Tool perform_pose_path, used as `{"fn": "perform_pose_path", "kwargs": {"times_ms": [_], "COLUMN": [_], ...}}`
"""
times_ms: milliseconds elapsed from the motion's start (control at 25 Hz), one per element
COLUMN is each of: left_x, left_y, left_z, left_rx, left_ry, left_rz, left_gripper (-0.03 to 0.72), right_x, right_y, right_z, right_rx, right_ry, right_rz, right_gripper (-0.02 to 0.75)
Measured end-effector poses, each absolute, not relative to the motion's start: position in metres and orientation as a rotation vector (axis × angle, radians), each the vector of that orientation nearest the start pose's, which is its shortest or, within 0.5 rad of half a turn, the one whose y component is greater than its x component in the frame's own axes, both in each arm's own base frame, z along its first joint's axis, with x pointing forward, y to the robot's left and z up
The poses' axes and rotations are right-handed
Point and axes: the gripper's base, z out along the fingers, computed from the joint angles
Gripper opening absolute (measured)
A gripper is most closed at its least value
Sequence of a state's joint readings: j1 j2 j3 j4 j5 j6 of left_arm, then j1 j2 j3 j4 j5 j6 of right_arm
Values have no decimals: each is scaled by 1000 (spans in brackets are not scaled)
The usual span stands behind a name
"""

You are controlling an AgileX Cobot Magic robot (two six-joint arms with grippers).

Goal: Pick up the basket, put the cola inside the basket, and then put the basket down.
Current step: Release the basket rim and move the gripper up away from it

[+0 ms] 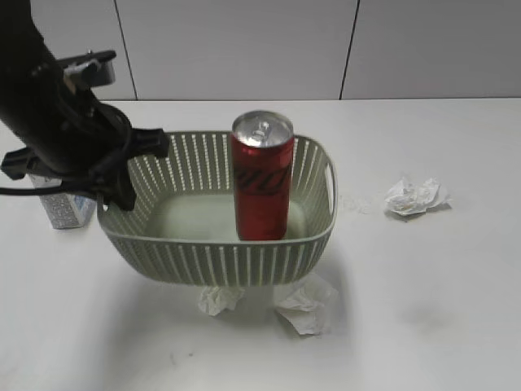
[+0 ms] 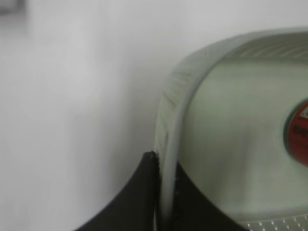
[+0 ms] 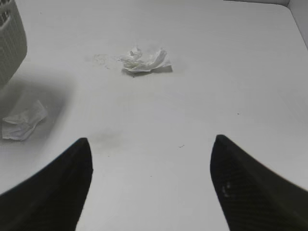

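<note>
The pale green basket hangs a little above the white table, its shadow falling below it. The red cola can stands upright inside it, right of the middle. My left gripper is shut on the basket's left rim. In the left wrist view the two black fingers pinch the rim of the basket, and the can's edge shows at the far right. My right gripper is open and empty over bare table; it is out of the exterior view.
A blue-and-white carton stands behind the left arm. Crumpled paper lies under the basket's front and to the right. In the right wrist view, paper wads and the basket's corner show.
</note>
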State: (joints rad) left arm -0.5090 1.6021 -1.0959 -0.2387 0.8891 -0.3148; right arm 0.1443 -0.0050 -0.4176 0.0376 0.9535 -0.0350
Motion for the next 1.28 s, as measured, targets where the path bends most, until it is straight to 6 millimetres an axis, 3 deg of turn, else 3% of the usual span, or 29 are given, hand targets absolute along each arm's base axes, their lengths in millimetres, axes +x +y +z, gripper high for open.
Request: {"fn": "perform_pose_path", "kwargs": {"times_ms": [240,520,680,880,1120,1280], "left_x": [287,335,363,389,403,408], "left_y": [-169,-176,-185,-197,-203,-205], "left_z": [274,277,262,230,189,176], "left_rx": [88,50,44,53,31,16], "left_ry": [2880,2895,2926,2971,3018,3011], "left_rz": [-483,-476,-463,-441,-416,-424], "left_gripper": [0,0,0,0,0,0], "right_x": [7,7,7,7,7,7], "right_y": [4,4,4,4,4,4], "right_z": [263,263,263,263,263,263], "right_rx": [-178,-178,-178,-178,-179,-179], "right_ry": [2008,2008,2008,2008,2008,2008], "right_rz": [114,114,114,114,113,113], "right_gripper": [591,567,531,520,519,519]}}
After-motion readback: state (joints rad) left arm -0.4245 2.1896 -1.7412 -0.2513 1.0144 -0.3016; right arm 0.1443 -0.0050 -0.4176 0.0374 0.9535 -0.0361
